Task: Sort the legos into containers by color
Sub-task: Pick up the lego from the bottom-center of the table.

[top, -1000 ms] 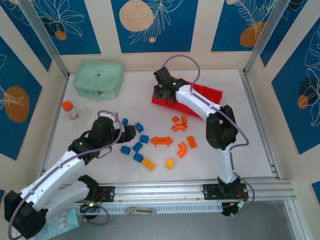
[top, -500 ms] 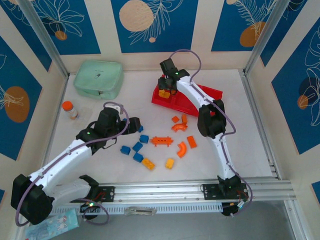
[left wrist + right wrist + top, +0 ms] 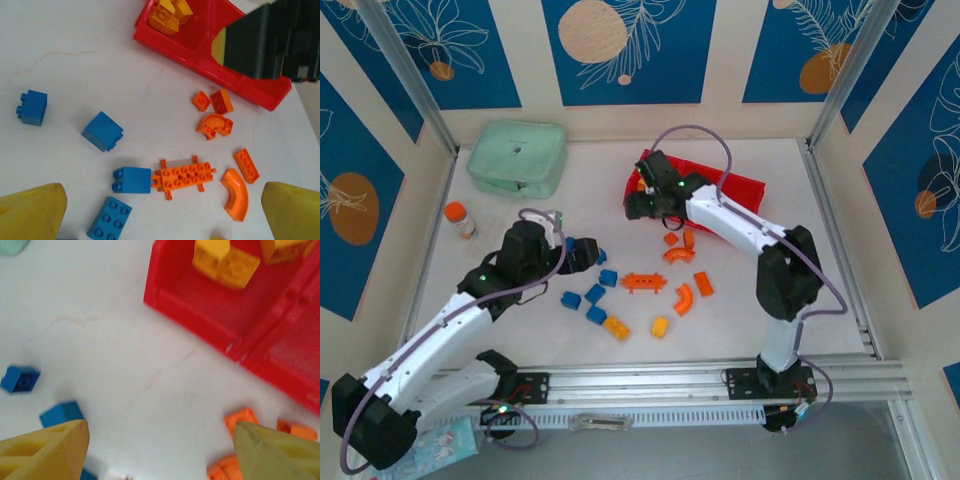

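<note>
Sitting in tray [image 3: 195, 302], wrist-seen: maybe three yellow legos [image 3: 226, 260]

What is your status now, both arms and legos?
Left gripper open, empty; right gripper same. Yellow bricks in red tray; blue bricks and orange bricks loose on table. Green case well aside.

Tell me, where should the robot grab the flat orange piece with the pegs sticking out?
Come straight down and pinch the flat orange piece across its long edges, mid-length between the side pegs. It lies flat, and a blue brick sits against one end, so an end-to-end grip looks blocked.
</note>
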You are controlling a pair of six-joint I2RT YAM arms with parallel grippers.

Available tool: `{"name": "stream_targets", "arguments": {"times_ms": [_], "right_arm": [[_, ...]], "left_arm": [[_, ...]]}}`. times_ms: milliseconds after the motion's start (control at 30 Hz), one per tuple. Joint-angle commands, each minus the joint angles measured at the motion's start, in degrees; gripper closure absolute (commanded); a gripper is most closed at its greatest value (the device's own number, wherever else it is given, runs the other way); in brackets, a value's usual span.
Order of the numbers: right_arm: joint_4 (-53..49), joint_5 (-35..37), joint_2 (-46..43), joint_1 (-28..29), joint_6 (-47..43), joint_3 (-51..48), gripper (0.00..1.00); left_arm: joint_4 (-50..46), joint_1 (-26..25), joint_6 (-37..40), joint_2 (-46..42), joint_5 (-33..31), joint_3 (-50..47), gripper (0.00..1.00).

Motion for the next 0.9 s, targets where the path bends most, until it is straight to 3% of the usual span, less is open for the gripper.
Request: {"name": "stream_targets", "arguments": {"times_ms": [0,267,700,867], "right_arm": [[-1.0,0.2,-5.1,2.0,4.1,-6.8,0.21],[-1.6,-0.2,-16.3,10.2,14.2,-23.9,0.16],[-6.4,-0.6,-20.9,20.9,30.1,-35.0,0.12],[-2.7,-0.7,-20.9,24.4,36.3,-38.9,0.14]], "left_arm": [[-2.8,0.5,-0.3,-1.7,5.3,-1.8,0.01],[-3.1,0.0,-1.9,-6.1,9.0,-6.7,0.01],[-0.4,-4.6,-7.0,-12.2,6.2,-13.3,0.01],[1.2,-6.9,-7.2,-10.9,4.0,-13.9,0.01]]}}
